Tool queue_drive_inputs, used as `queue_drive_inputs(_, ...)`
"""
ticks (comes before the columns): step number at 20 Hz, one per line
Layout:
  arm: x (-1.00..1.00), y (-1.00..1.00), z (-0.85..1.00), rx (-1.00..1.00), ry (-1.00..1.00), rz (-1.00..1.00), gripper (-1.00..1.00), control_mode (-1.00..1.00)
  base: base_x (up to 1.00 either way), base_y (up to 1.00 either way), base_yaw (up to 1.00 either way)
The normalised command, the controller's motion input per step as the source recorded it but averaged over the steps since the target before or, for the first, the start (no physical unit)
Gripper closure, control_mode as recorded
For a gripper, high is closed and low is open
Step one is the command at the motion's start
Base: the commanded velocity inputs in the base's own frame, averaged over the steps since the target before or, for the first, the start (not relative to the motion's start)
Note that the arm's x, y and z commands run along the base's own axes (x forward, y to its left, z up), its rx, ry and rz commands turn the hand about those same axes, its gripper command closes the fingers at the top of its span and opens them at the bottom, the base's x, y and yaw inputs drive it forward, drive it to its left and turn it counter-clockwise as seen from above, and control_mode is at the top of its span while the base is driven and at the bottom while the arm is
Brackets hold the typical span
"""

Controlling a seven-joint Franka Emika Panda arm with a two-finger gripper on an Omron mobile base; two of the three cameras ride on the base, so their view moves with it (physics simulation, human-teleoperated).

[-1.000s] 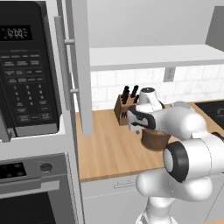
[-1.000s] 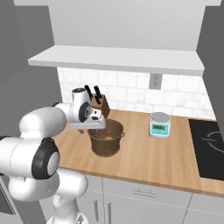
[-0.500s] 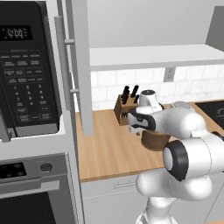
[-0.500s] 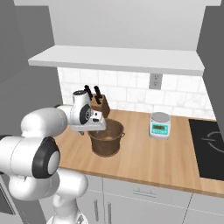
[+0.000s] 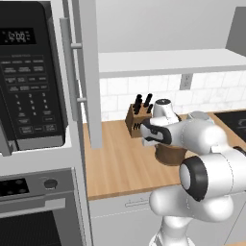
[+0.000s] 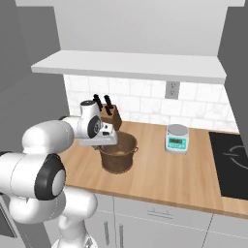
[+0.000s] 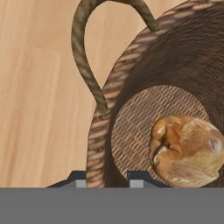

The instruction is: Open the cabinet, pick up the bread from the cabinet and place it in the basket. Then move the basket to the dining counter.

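The light wooden worktop (image 6: 160, 177) with its white square-tile backsplash runs across the middle of both base views. In the left base view a black microwave (image 5: 29, 77) fills the upper left, with the edge of an open light grey cabinet door (image 5: 89, 72) and its silver bar handle just right of it. The brown round woven basket (image 6: 117, 153) stands on the worktop left of centre in the right base view, in front of a wooden knife block (image 6: 110, 116). A small white kitchen scale (image 6: 177, 139) sits well to its right, near a black hob at the right edge. In the hand view the golden-brown bread roll (image 7: 188, 151) lies on the basket's floor, lower right. The pincer (image 7: 107, 178) straddles the basket's rim below a loop handle (image 7: 94, 48), its two tips still apart around the wall, one outside and one inside.
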Motion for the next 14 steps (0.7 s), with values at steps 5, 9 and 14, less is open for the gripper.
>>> queue_drive_inputs(5,0.0,0.0,-0.02,0.0,0.0,0.02,1.0,-1.0,0.0,0.0,0.0)
queue_drive_inputs(9,0.0,-0.02,0.07,-0.01,0.0,0.0,1.0,-1.0,0.0,0.0,0.0)
queue_drive_inputs(14,-0.25,0.0,0.71,-0.2,-0.03,0.0,1.0,-1.0,0.0,0.0,0.0)
